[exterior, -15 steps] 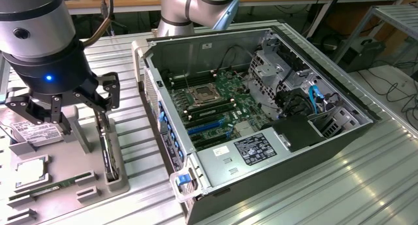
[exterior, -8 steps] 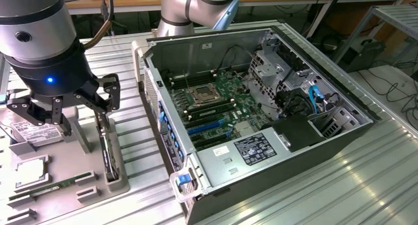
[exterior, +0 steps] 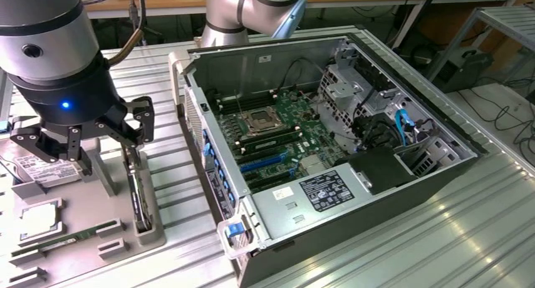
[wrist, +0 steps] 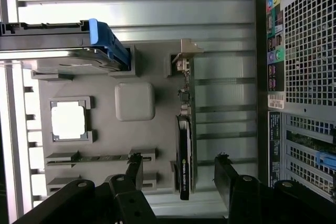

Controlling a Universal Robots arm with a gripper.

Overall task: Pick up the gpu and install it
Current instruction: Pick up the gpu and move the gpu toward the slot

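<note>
The gpu (exterior: 139,197) stands on edge in a slot of the grey parts holder (exterior: 92,194), at the exterior view's left of the open computer case (exterior: 334,144). From the wrist view it is a thin green card (wrist: 186,145) with a black cooler on one face and a silver bracket at its far end. My gripper (exterior: 84,141) hangs open just above the holder. In the wrist view its two black fingers (wrist: 226,177) stand on either side of the card's near end, apart from it, around my gripper (wrist: 181,174).
On the holder (wrist: 157,129) also sit a silver hard drive (exterior: 50,172) in a blue-edged carrier (wrist: 105,40), a square chip (wrist: 68,120) and a memory stick (wrist: 100,157). The case lies on its side with the motherboard (exterior: 276,131) and blue slots (exterior: 263,163) exposed.
</note>
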